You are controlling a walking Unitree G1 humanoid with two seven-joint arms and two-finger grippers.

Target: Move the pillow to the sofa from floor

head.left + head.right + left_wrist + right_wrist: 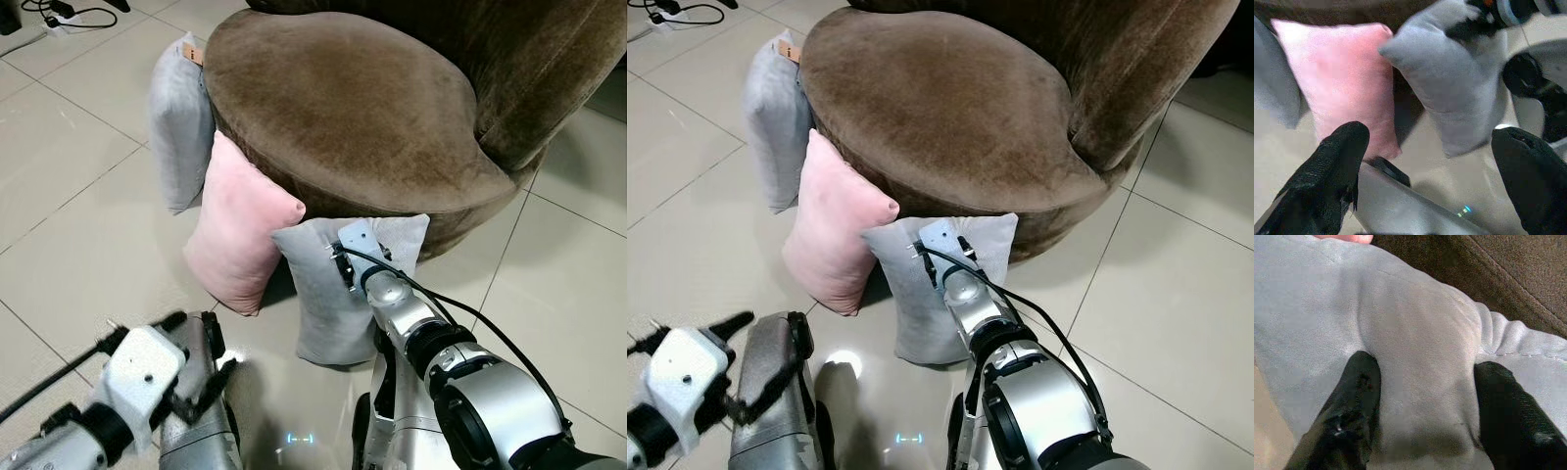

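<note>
Three cushions are propped on the pale tiled floor point(78, 196) against the big round brown velvet sofa point(353, 108): a tall grey pillow at the far left point(178, 127), a pink plush pillow in the middle point(235, 235), and the small grey suede pillow nearest the robot point(328, 304), which looks like the one being picked. It's standing upright on the floor, leaning on the sofa's base just beside the pink one. So the step in hand is the grab itself. The right tool point(1422, 401) is pushed into the top of that grey pillow, its two black fingers point(1354, 396) spread with a fold of fabric bulging between them, not pinched shut yet as far as I can tell. The left tool point(1430, 166) hangs low and wide apart, holding nothing. Next move, I'd guess: squeeze down on that fold, lift clear of the floor, then swing it up onto the seat.
</note>
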